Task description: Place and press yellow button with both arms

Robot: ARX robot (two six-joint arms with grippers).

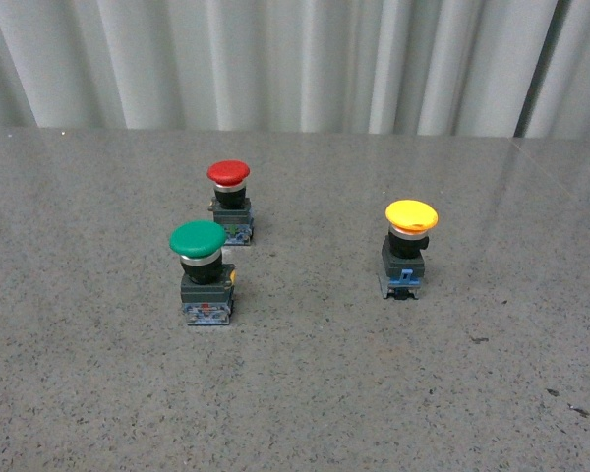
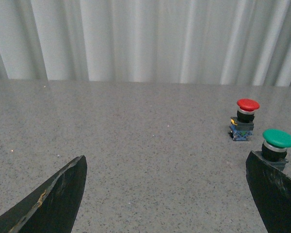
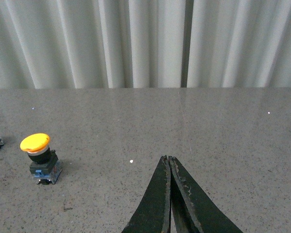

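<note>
My left gripper [image 2: 167, 194] is wide open beside the green button [image 2: 278, 139], right gripper [image 3: 169, 162] pinched shut and empty, so I could easily grab green instead of the yellow button [image 1: 411, 215].

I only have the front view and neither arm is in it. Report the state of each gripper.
Observer: The left gripper is open, its fingers spread wide above the table.
Operator: Now the right one.
Observer: The right gripper is shut, fingertips together, holding nothing.
Operator: Say whether either is at the yellow button.
Observer: Neither. In the right wrist view the yellow button stands upright, well apart from the shut gripper. The left wrist view shows only the red button and green button.
</note>
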